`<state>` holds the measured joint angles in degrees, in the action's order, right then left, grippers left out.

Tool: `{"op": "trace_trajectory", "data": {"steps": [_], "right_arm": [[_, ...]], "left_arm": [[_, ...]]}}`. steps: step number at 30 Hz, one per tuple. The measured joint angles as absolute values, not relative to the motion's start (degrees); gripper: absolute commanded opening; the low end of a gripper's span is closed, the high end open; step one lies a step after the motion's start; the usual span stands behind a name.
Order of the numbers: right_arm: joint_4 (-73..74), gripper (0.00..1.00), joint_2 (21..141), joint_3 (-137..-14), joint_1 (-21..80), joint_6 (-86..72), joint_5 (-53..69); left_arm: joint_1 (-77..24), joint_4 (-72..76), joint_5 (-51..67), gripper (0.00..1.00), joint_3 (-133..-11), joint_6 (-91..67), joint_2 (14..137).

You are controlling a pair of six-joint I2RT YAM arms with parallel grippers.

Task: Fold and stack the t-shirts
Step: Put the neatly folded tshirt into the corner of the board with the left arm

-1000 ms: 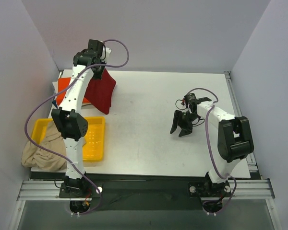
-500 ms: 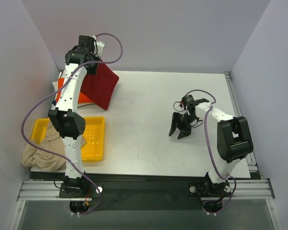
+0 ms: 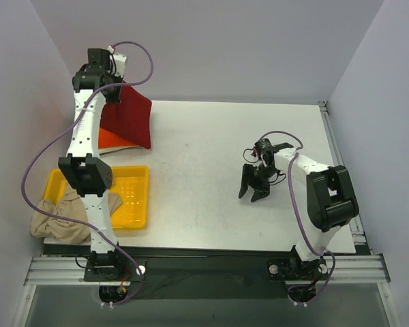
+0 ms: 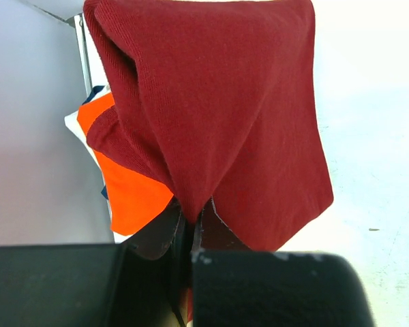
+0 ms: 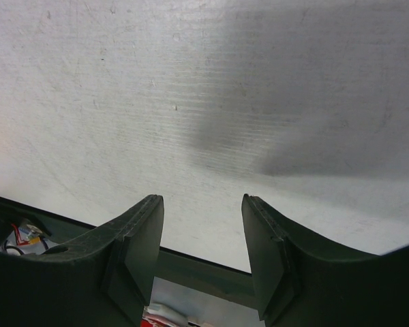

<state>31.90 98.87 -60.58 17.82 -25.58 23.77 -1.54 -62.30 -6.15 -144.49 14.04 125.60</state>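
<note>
The left pincer (image 3: 111,90) is raised over the far-left corner of the bench (image 3: 204,170), close to the left wall, and is clamped on a fold of the dark red t-shirt (image 3: 127,119). In the left wrist view the cloth bunches between the closed fingers and hangs free. Its lower hem reaches the orange t-shirt (image 3: 108,140), which lies flat at that corner on white and blue cloth that shows only at its edges.

The beige t-shirt (image 3: 53,219) is crumpled at the near-left corner. It overlaps the left rim of the yellow tray (image 3: 135,197) and spills past the bench edge.

The right pincer (image 3: 253,186) points down right of centre, its fingers apart over bare surface. A broad stretch of bench separates it from the red shirt and the tray.
</note>
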Motion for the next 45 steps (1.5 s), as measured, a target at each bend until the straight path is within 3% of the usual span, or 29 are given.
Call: {"op": "trace_trajectory", "data": {"steps": [22,23,24,28,30,35,40,45], "right_arm": [[31.9,0.49,96.7,-57.7,18.9,-26.2,23.2],[31.9,0.50,96.7,-57.6,19.0,-26.2,23.1],[31.9,0.50,96.7,-57.6,19.2,-26.2,23.1],[31.9,0.51,95.8,-57.6,19.3,-26.6,23.0],[31.9,0.51,94.6,-57.6,19.3,-26.6,23.0],[31.9,0.51,91.5,-57.6,19.3,-26.7,23.0],[32.1,0.51,88.6,-57.6,19.3,-26.9,21.9],[32.3,0.51,85.3,-57.6,19.6,-26.9,19.8]], "left_arm": [[12.1,-58.4,4.0,0.00,-140.7,10.7,129.0],[12.7,-58.2,4.0,0.19,-140.5,10.4,129.6],[13.1,-58.2,4.0,0.30,-140.4,10.2,130.2],[15.1,-58.1,2.4,0.66,-139.9,7.7,132.0],[15.9,-58.1,0.9,0.77,-139.7,6.3,132.0],[17.0,-57.6,-3.1,0.90,-138.6,3.1,131.2],[16.3,-57.0,-4.7,0.92,-132.7,0.3,126.3],[13.6,-53.4,-5.4,0.93,-117.1,-2.0,113.8]]}}
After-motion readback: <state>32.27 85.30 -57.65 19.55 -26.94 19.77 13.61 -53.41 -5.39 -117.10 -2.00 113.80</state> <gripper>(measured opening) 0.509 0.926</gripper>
